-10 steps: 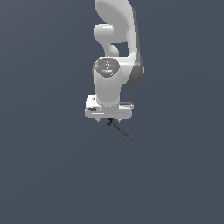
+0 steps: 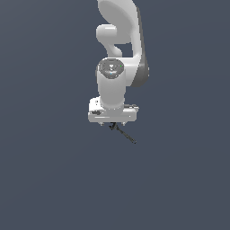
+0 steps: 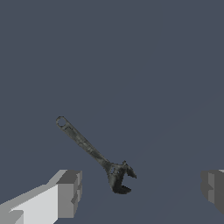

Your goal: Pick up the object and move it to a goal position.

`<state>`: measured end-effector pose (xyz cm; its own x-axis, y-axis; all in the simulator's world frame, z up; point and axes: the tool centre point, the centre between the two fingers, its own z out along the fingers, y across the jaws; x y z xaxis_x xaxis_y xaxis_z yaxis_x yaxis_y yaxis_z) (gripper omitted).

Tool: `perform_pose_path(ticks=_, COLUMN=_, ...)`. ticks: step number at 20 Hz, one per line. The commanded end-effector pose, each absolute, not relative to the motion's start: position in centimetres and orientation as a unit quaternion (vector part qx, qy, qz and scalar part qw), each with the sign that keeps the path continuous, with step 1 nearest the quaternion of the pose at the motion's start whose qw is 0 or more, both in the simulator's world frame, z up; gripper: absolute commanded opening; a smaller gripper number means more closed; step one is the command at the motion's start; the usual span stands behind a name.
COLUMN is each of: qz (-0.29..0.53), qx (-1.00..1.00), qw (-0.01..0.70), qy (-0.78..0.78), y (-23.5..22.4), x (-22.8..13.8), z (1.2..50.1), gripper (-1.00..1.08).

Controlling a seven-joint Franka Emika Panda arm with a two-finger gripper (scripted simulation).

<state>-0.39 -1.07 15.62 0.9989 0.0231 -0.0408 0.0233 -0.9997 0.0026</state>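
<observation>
Dark grey floor (image 2: 54, 179) fills the exterior view; the object (image 2: 124, 133) lies slanted just under the gripper (image 2: 112, 124), maybe touching it. From the wrist, its thick end sits between widely spread fingers (image 3: 68, 192), its ringed thin end pointing away.

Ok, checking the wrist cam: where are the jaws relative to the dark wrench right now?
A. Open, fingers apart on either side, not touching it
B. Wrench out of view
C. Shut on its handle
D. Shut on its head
A: in the wrist view the wrench lies free between the two spread fingers, with clear gaps to each.
</observation>
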Motion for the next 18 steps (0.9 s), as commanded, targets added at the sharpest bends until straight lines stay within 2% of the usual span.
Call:
perform_pose_path(ticks=1, qz=-0.019, qx=1.0, qw=0.001, qy=0.017, y=-0.9, x=-0.2, z=15.8, gripper=1.0)
perform_pose_path(ticks=18, qz=-0.015, qx=0.995, qw=0.003, qy=0.103, y=0.0, x=-1.0, z=13.0, gripper=1.0)
